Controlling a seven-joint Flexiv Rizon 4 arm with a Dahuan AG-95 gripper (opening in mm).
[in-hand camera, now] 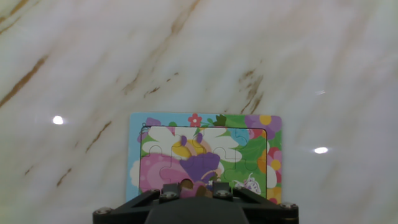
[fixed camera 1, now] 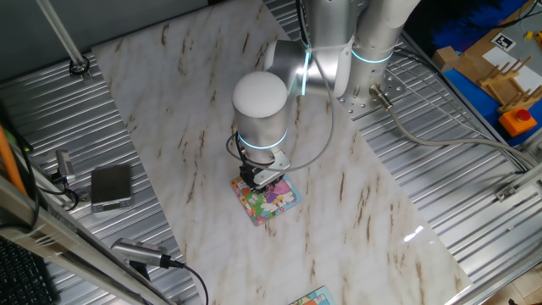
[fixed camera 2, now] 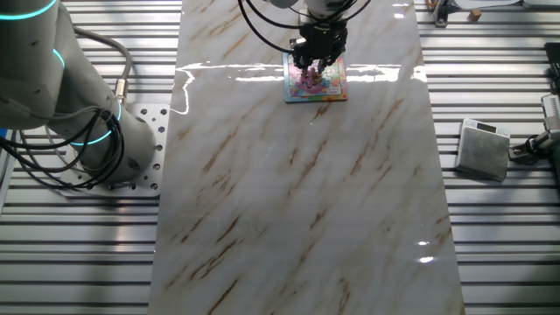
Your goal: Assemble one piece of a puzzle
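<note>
The puzzle [fixed camera 1: 269, 200] is lying flat on the marble table [fixed camera 1: 356, 212], and it is being covered partly by the gripper [fixed camera 1: 257, 178], which is being held directly above it, very close to its surface. In the other fixed view the puzzle [fixed camera 2: 316, 81] is seen near the far end of the table [fixed camera 2: 297, 192], with the gripper [fixed camera 2: 315, 61] standing over its middle.

In the hand view the puzzle [in-hand camera: 205, 158] is being shown from just above: a square board with a blue left edge, a green and yellow right edge, flowers along the top and pink and purple figures in the middle. The black base of the gripper [in-hand camera: 196, 191] is being seen at the bottom edge of this view, over the lower part of the board. The jaws are mostly closed, but it cannot be told whether something is being held between them.

The piece cannot be separated with certainty from the picture of the board; the pink-purple region near the gripper is too small and partly hidden.

A small grey box [fixed camera 1: 111, 186] is lying on the ribbed metal surface [fixed camera 1: 474, 169] beside the table.
</note>
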